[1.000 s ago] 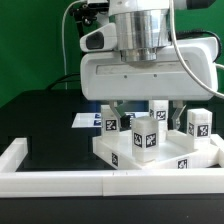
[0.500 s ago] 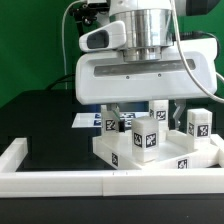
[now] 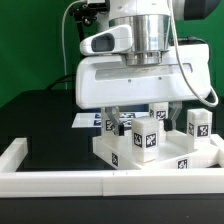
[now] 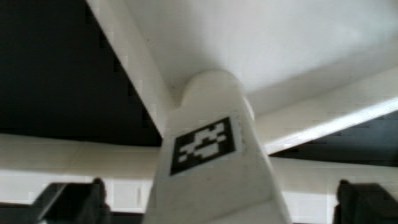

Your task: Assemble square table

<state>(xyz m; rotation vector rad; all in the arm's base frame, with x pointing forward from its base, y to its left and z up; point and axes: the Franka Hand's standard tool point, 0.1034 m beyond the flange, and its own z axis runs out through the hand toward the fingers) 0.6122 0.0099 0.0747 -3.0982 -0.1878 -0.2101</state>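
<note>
The square table's white slab (image 3: pixel 170 163) lies against the front wall, with several small tagged white legs standing on it. One leg (image 3: pixel 147 137) stands at the front middle; others stand at the exterior view's left (image 3: pixel 112 124), right (image 3: pixel 197 124) and behind (image 3: pixel 159 109). My gripper (image 3: pixel 143 114) hangs low over the slab. In the wrist view a tagged leg (image 4: pixel 217 150) rises between the two dark fingers (image 4: pixel 75 200), and a gap shows on each side of it. My gripper (image 4: pixel 221 205) is open and grips nothing.
A long white border wall (image 3: pixel 90 182) runs along the front and turns back at the exterior view's left (image 3: pixel 14 152). The marker board (image 3: pixel 84 120) lies on the black table behind the slab. The arm's broad white hand (image 3: pixel 140 80) hides the middle of the scene.
The hand has sunk a little and shifted slightly toward the exterior view's left. The legs and the slab have not moved.
</note>
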